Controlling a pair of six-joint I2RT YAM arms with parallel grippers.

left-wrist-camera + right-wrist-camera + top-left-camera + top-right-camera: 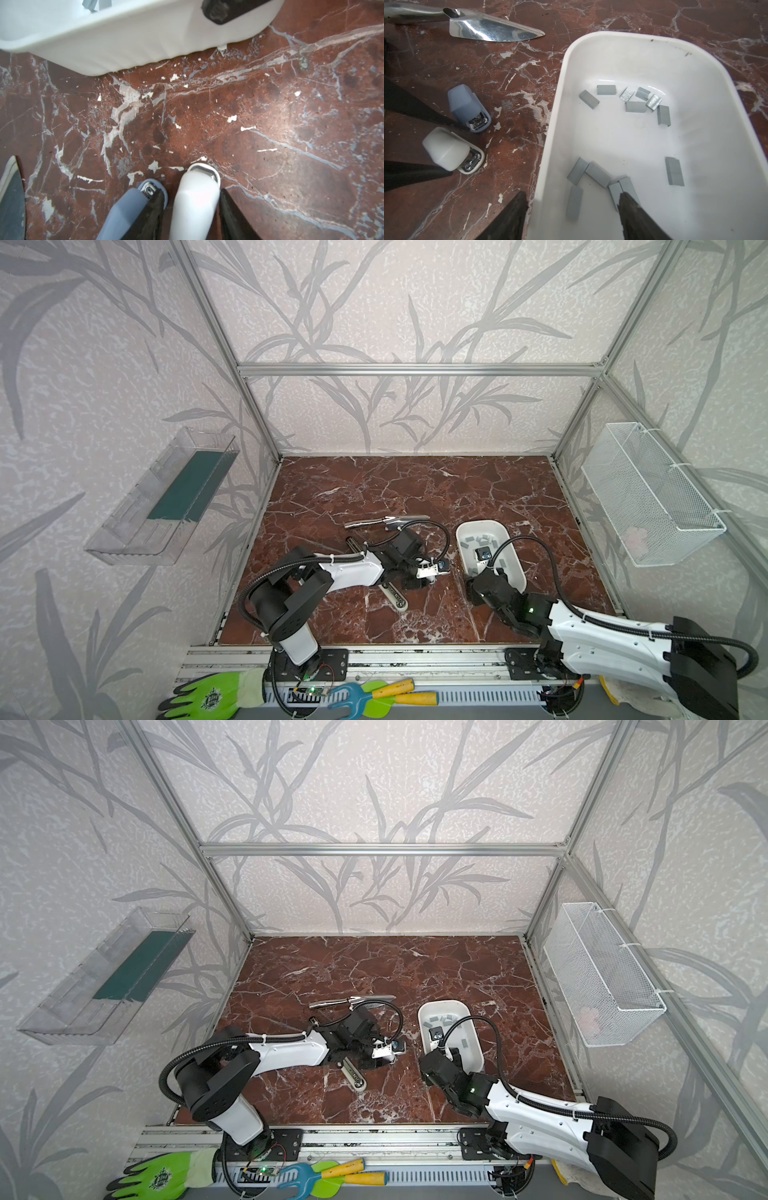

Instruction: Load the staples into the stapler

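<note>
Two spread fingers [633, 216] of the right end effector [572, 195] straddle the tray [553, 124] wall; recentre over the staples [598, 173]. Left end effector [191, 192] brackets the white stapler [197, 209]; grip unclear.

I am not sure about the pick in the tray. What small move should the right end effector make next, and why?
Probably shift the right end effector sideways, further into the white tray. Its jaws stand open astride the tray's wall: one finger is outside, the other finger rests by the staples inside. With both inside, it could close on one strip.
</note>
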